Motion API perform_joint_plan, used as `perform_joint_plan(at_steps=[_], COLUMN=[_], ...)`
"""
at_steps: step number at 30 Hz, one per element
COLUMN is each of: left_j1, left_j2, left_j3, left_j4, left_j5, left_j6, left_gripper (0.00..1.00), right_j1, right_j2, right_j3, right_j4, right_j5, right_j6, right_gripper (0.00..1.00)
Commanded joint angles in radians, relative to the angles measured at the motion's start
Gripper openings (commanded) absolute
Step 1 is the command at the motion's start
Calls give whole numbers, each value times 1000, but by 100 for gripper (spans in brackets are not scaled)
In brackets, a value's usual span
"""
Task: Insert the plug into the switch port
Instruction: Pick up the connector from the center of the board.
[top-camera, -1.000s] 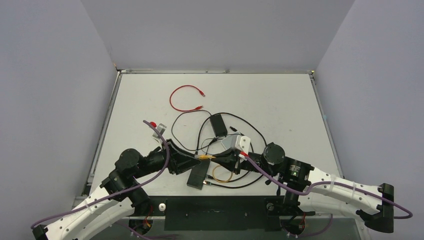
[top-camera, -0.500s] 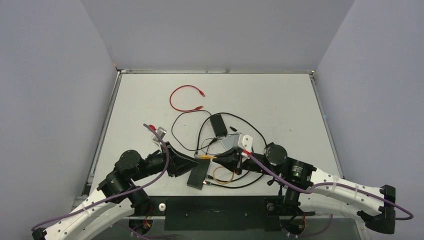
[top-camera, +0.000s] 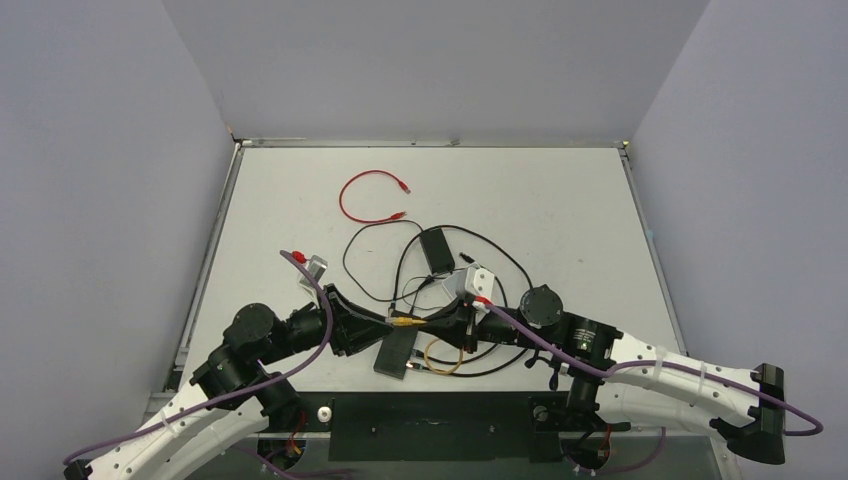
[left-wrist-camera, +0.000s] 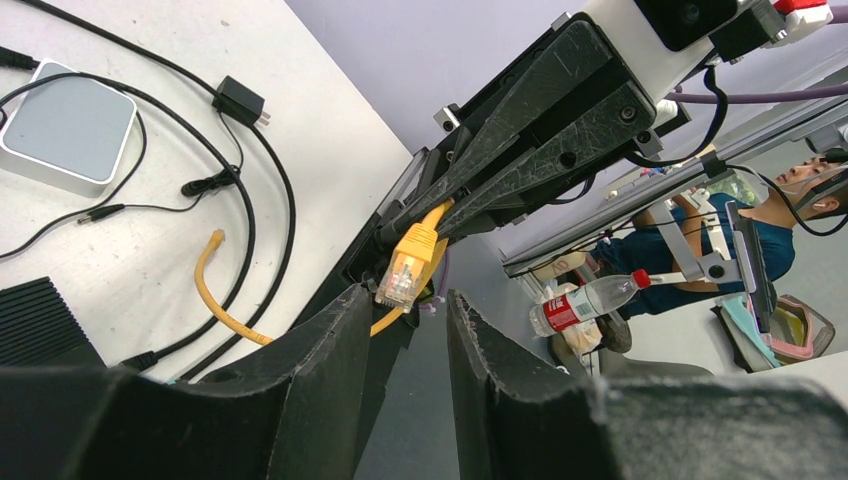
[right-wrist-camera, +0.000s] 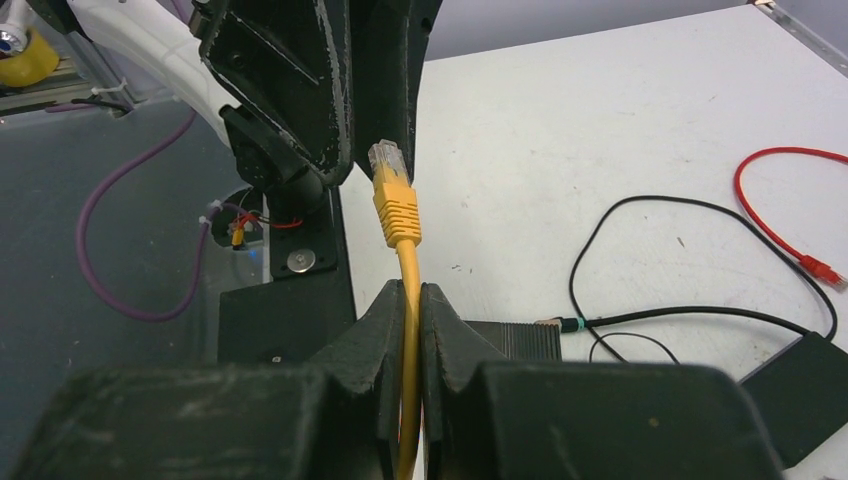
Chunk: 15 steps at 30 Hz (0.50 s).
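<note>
Your right gripper (right-wrist-camera: 408, 295) is pinched tight on the yellow cable (right-wrist-camera: 405, 260) just behind the plug (right-wrist-camera: 396, 200), so the plug sticks out past its fingertips and is held up off the table (top-camera: 560, 210). Your left gripper (left-wrist-camera: 405, 300) faces it nose to nose with its jaws apart and nothing between them. In the left wrist view the plug's clear tip sits right at the mouth of that gap, just beside one finger (left-wrist-camera: 330, 340), and you cannot tell from either wrist view whether the two touch. From above, both grippers meet over the far end of the switch (top-camera: 397, 350), the flat black box lying on the table just in front of the arm bases. The plug hangs above it, not in it. You see only the ribbed top of the box from the wrist cameras, and from overhead its faces are too small to read, so no switch port can be picked out. The slack of the yellow cable hangs in a loop above the table just right of the switch. Farther out, the black adapter brick (top-camera: 437, 250) lies among looping black leads (top-camera: 352, 262), the light grey pad (left-wrist-camera: 65, 120) sits near it, and a red cable (top-camera: 365, 195) lies well apart toward the back.
</note>
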<state>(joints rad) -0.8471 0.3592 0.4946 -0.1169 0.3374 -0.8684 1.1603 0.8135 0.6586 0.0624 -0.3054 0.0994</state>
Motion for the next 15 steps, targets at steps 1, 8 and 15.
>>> perform_joint_plan(at_steps=[1,8,15], left_j1=[6,6,6], left_j2=[-7,-15,-14], left_j3=[42,39,41], left_j4=[16,16,16], left_j5=[-6,-12,-11], left_j6=[22,23,26], left_gripper=[31,32,29], right_j1=[8,8,8], right_j2=[-5,-10,2], right_j3=[-2,2,-2], right_j4=[92,78,74], right_j5=[-37,-51,-48], right_j6=[28,31,32], right_gripper=[0,0,0])
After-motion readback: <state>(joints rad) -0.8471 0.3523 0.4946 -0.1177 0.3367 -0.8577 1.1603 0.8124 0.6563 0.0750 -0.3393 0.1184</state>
